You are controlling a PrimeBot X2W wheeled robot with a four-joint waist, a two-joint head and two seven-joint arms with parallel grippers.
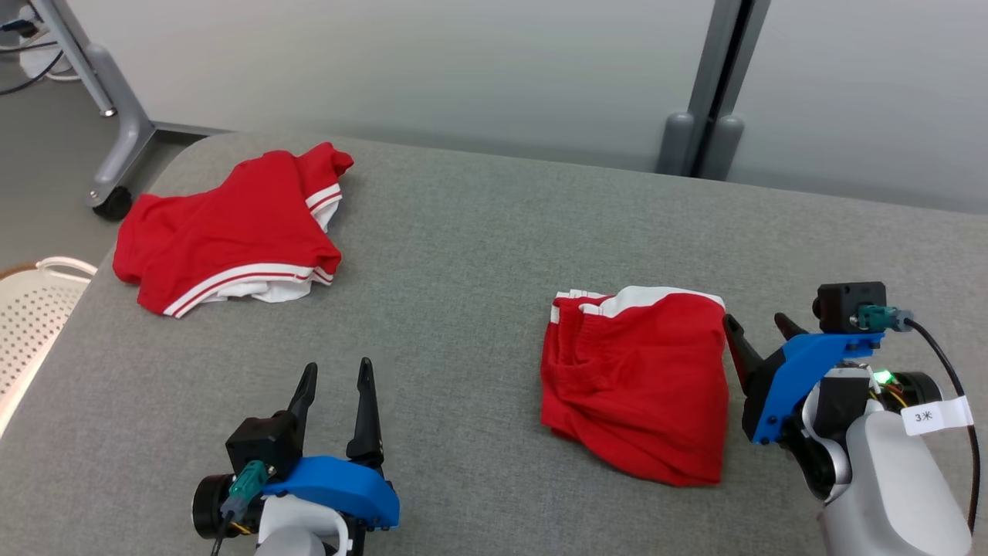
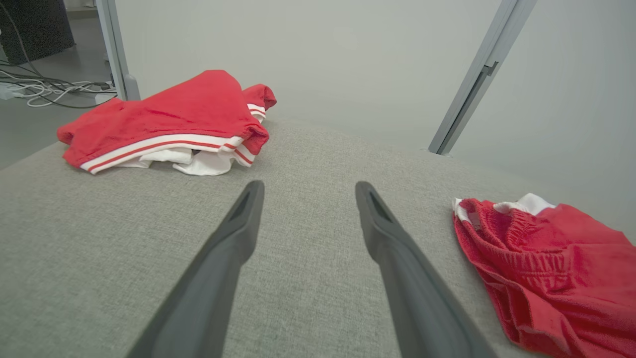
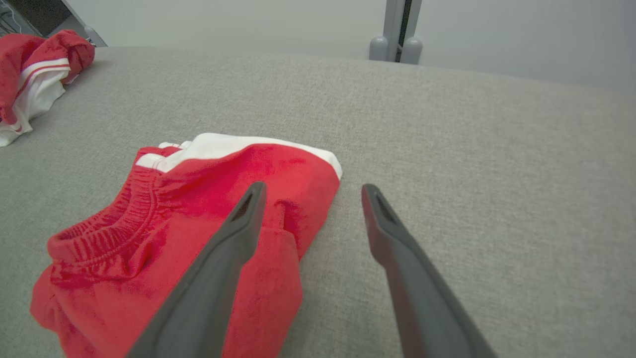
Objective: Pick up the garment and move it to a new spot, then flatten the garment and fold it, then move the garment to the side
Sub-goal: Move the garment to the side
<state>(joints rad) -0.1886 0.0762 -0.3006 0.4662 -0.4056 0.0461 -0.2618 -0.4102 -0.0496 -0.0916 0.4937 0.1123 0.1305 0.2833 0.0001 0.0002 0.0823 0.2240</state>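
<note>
From the head view we see two red pieces with white trim on the grey padded surface (image 1: 463, 247): a crumpled red garment (image 1: 224, 228) at the far left corner and a folded red garment (image 1: 637, 378) lying compact toward the right. The left gripper (image 1: 336, 367) hovers over bare fabric, well apart from both, its jaws spread and empty. The right gripper (image 1: 753, 320) stands just beside the folded piece's right edge, jaws likewise spread, holding nothing. In the left wrist view the left gripper (image 2: 308, 186) points between the two, with the crumpled red garment (image 2: 174, 119) ahead to its left and the folded red garment (image 2: 546, 258) off to its right; we judge it is parked clear so the other arm has room. In the right wrist view the right gripper (image 3: 313, 188) has one finger over the folded red garment (image 3: 198, 223) and the other over bare surface. That straddle suits a grip on the edge, so we judge the sideways move is the step in hand.
</note>
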